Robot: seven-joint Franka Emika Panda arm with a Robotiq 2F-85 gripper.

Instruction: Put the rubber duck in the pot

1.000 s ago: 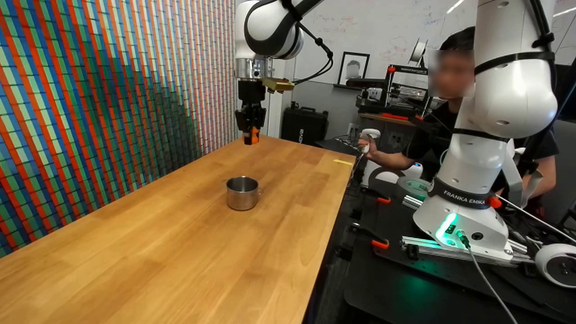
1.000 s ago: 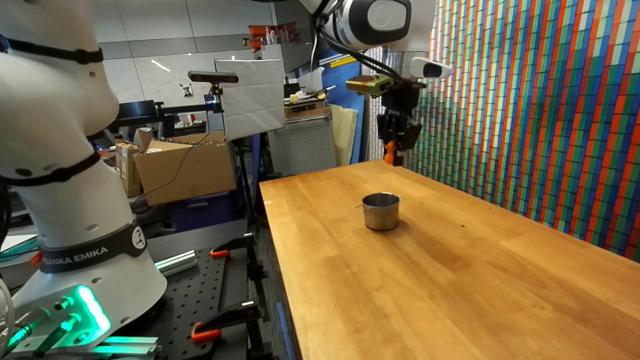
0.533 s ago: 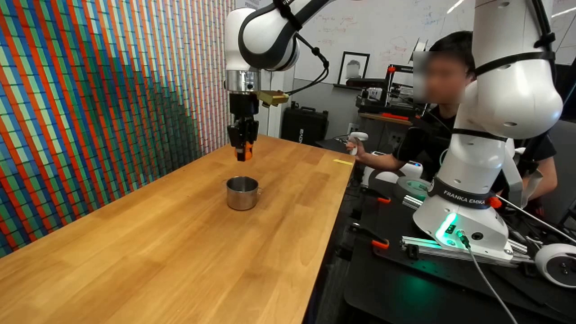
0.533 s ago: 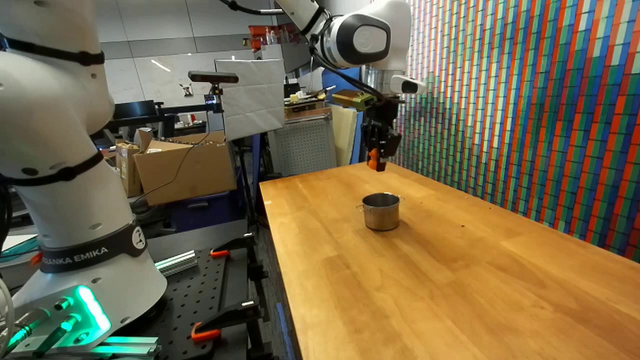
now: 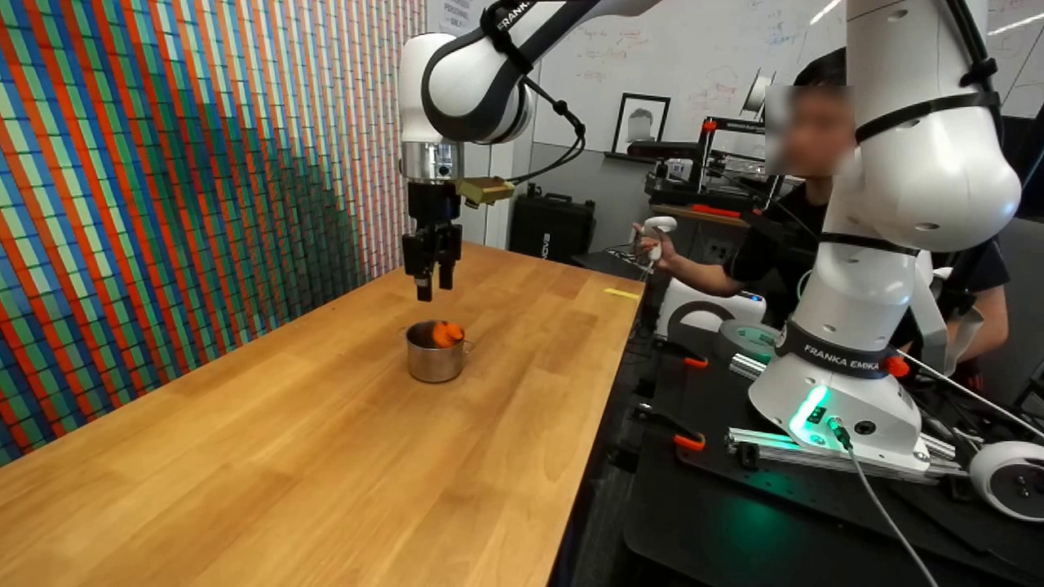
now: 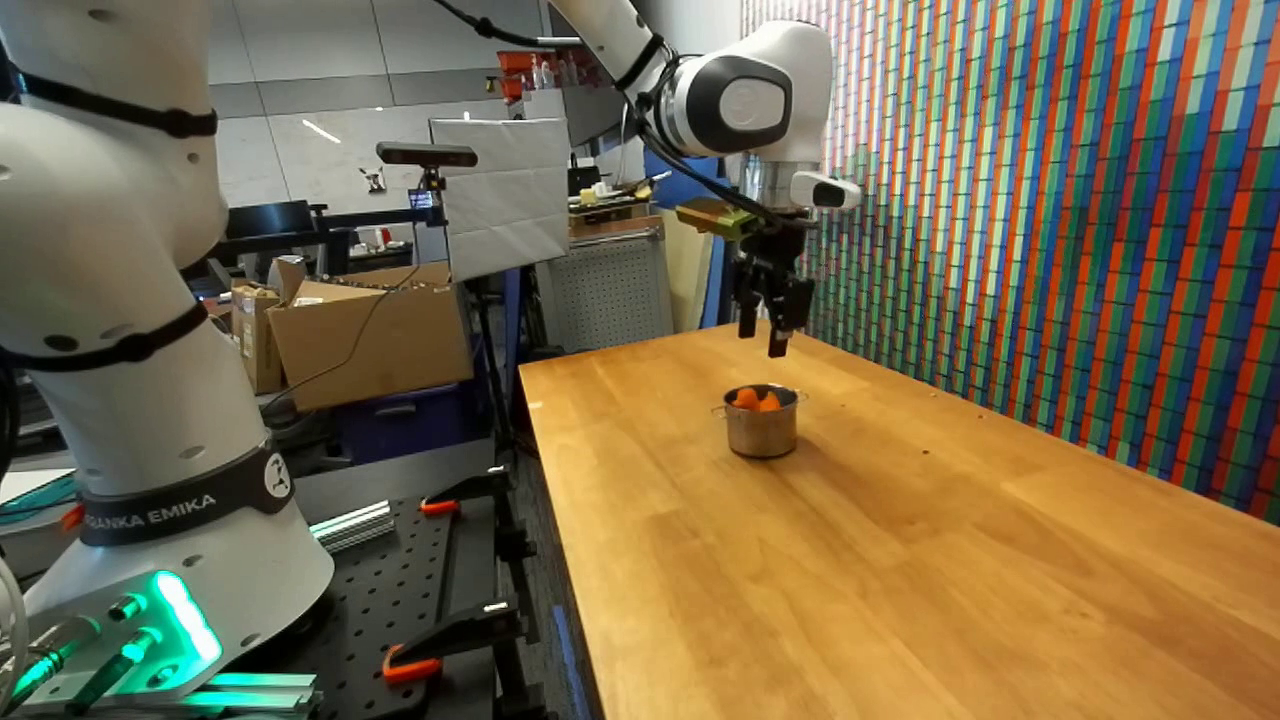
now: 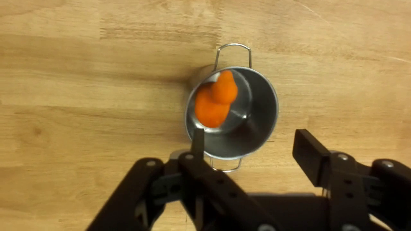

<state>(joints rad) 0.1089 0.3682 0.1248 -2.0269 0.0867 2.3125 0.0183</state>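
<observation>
Wrist view: the end effector (image 7: 249, 138) partly hides the pot (image 7: 266, 102) (rubber duck (image 7: 212, 107) inside).

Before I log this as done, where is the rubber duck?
The rubber duck lies inside the pot, by its left wall in the wrist view, with the open gripper above in both exterior views.

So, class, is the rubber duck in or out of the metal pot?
In. The wrist view shows the orange rubber duck inside the metal pot; in both exterior views the gripper hangs open above it.
</observation>
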